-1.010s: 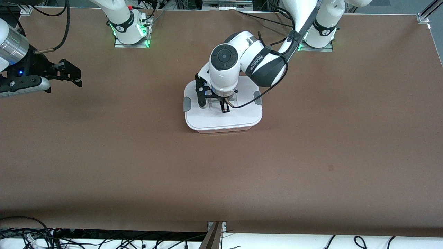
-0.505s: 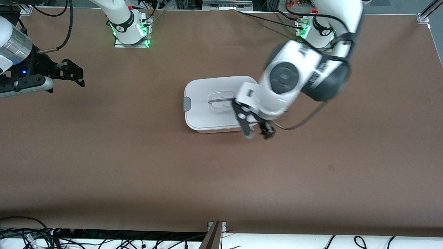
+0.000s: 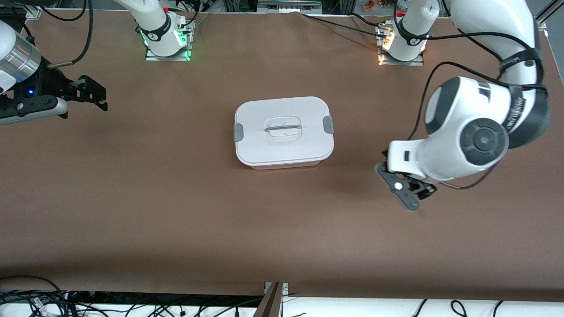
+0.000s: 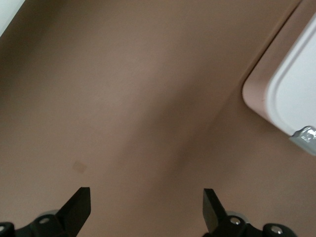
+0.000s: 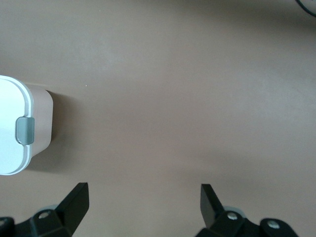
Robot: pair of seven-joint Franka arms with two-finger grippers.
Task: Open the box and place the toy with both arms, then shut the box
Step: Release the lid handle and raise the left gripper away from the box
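Brown table (image 3: 176, 211) | box (image 3: 283, 132) lidded | left gripper (image 3: 403, 189) wide | right gripper (image 3: 90, 94) wide

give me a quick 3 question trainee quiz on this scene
1. True or false: the box has its lid on.
2. The left gripper hangs over: A) the box lid, B) bare table toward the left arm's end, C) a toy.
3. How do the jaws of the right gripper stand?

Key:
1. True; both grey clips sit at the lid's edges.
2. B.
3. Open, holding nothing, over the table's right-arm end.
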